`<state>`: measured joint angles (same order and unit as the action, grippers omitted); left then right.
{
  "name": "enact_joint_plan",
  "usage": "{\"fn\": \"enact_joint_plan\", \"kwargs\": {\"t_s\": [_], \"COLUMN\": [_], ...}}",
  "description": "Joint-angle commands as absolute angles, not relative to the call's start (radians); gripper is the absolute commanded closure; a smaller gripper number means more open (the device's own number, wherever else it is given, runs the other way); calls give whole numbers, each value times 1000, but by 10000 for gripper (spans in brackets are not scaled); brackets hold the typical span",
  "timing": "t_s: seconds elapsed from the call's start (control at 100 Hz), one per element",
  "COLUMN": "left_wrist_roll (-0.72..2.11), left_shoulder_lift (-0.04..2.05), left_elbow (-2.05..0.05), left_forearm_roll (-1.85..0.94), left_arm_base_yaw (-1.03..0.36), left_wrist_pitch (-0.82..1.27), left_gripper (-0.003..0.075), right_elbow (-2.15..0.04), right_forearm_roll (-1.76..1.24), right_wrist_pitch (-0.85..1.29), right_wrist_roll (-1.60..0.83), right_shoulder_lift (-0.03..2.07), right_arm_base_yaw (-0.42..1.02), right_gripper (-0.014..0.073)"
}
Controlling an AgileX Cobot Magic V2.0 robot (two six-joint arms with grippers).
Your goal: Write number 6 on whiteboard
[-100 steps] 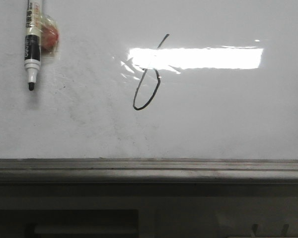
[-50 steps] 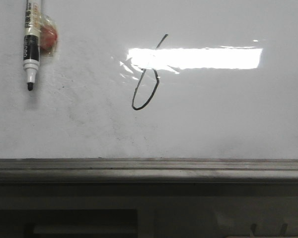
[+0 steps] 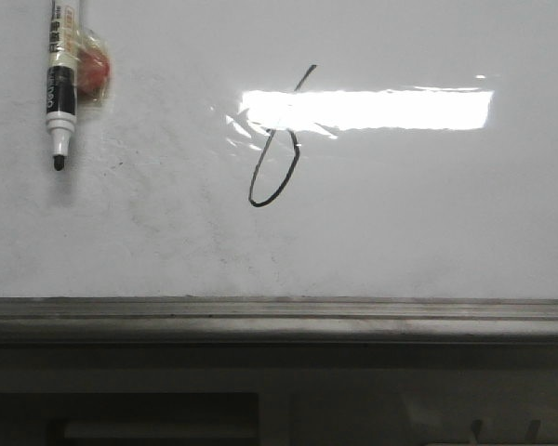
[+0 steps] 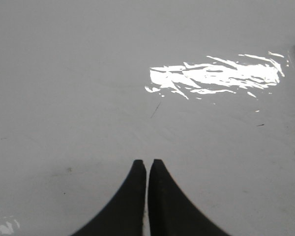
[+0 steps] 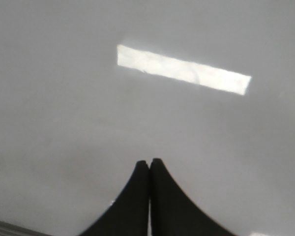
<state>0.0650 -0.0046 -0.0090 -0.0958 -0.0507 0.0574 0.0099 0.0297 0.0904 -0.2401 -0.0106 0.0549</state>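
The number 6 (image 3: 275,167) is a thin black slanted line on the whiteboard (image 3: 428,223), with a narrow oval loop and a long tail that runs up into the light glare. A black-and-white marker (image 3: 59,84) lies uncapped on the board at the far left, tip toward me, with a small red and clear object (image 3: 92,70) beside it. My left gripper (image 4: 147,162) is shut and empty over bare board. My right gripper (image 5: 150,161) is shut and empty over bare board. Neither gripper shows in the front view.
A grey metal strip (image 3: 279,316) runs along the board's near edge, with dark structure (image 3: 167,409) below it. A bright light reflection (image 3: 367,109) crosses the board. Faint grey smudges (image 3: 167,186) mark its left part.
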Motion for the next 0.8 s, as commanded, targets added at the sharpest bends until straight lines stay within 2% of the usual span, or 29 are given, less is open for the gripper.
{"fn": "enact_joint_plan", "kwargs": {"t_s": [0.0,0.79], "left_wrist_roll": [61,61], "left_shoulder_lift": [-36,-36], "left_elbow": [40,40], "left_forearm_roll": [-98,-98], "left_arm_base_yaw": [-50,-50], "left_wrist_pitch": [-16,-16], "left_gripper": [740,740], "right_elbow": [32,32], "right_forearm_roll": [56,70], "right_wrist_pitch": [37,6], "right_wrist_roll": [-238,-238], "right_shoulder_lift": [-29,-29], "right_arm_base_yaw": [47,47], "right_gripper": [659,659]}}
